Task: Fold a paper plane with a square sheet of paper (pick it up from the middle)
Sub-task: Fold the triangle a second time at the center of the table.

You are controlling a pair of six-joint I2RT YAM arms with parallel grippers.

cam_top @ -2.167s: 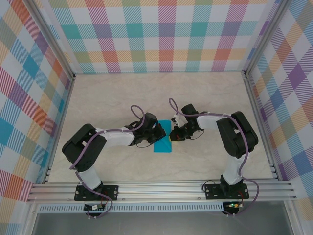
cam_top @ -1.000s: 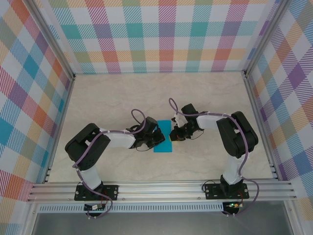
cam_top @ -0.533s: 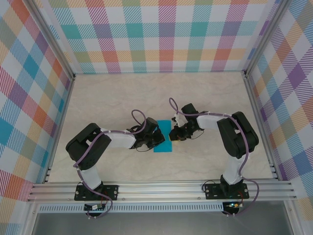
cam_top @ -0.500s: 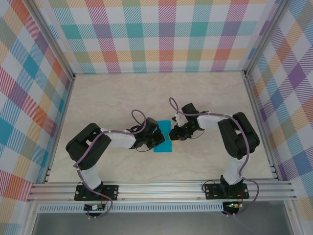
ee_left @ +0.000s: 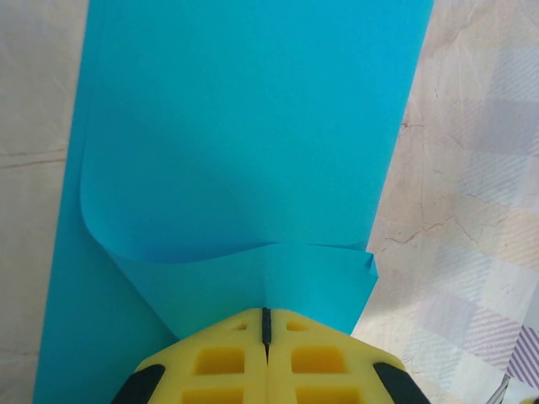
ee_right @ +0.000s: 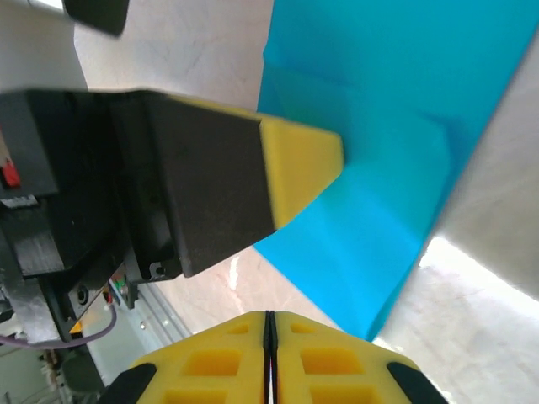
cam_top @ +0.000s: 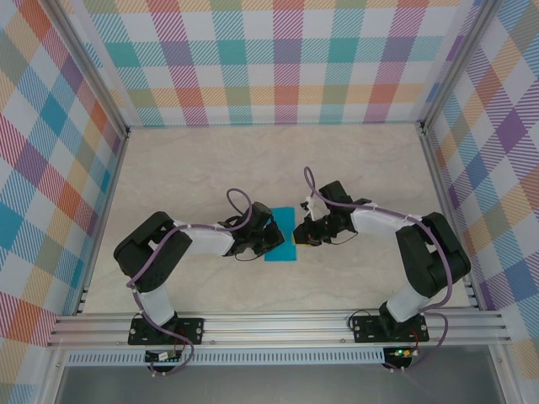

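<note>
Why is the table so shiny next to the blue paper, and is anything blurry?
Right wrist view: light glares white off the table beside the blue paper. Left wrist view: the paper looks sharp, and the checked walls mirror faintly in the table. Top view: even light, no hard shadows.

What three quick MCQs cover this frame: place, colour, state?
1. Paper lies: A) mid-table, where left claw and right claw meet; B) against the far wall; C) beside the right base.
2. Paper colour: A) red; B) white; C) teal-blue.
3. Left claw is: A) wide open; B) shut; C) gripping a pen.
Key: 1A, the top view shows both claws over it mid-table; 2C, plain in every view; 3B, its yellow fingers touch in the left wrist view.
</note>
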